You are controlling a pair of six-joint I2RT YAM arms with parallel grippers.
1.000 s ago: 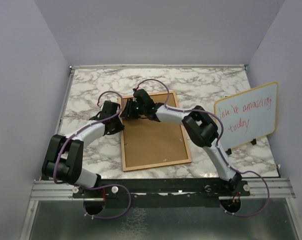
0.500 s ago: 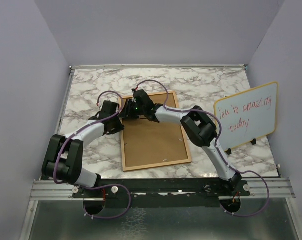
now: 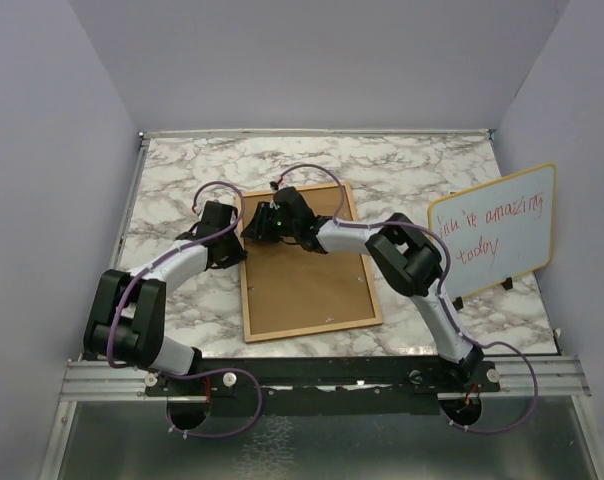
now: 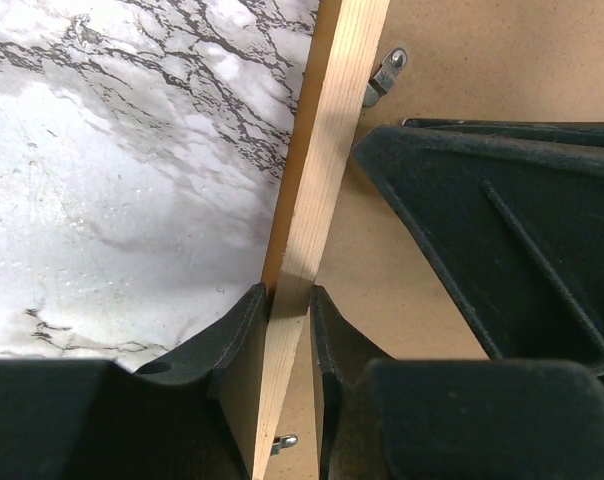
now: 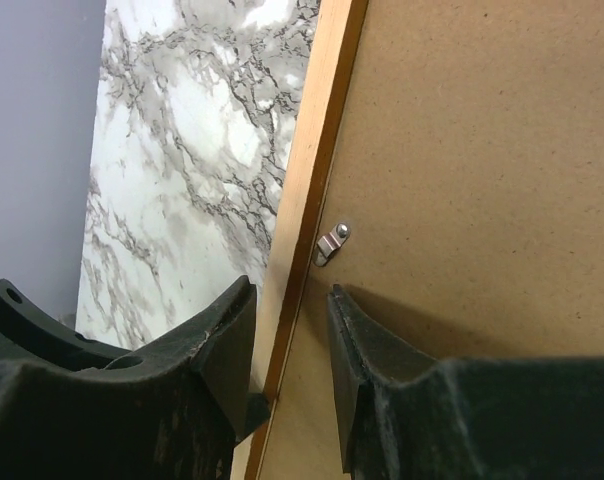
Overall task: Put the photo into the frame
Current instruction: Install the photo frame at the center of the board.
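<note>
The frame (image 3: 312, 285) lies back side up on the marble table, its brown back board showing. My left gripper (image 3: 239, 242) is shut on the frame's left wooden rim (image 4: 332, 130), with the rim pinched between both fingers (image 4: 290, 300). My right gripper (image 3: 262, 226) is at the frame's far left corner. Its jaws (image 5: 292, 300) stand a little apart astride the rim, beside a small metal clip (image 5: 331, 243). The right gripper's black body also shows in the left wrist view (image 4: 502, 220). The photo is not in view.
A yellow-rimmed whiteboard (image 3: 494, 235) with red handwriting stands at the right edge of the table. Purple-grey walls close in the table on the left, back and right. Another metal clip (image 4: 385, 75) sits on the back board near the rim.
My right gripper has shifted slightly right and nearer along the frame's far left corner. The frame's near end has stayed in place. My left gripper still grips the rim.
</note>
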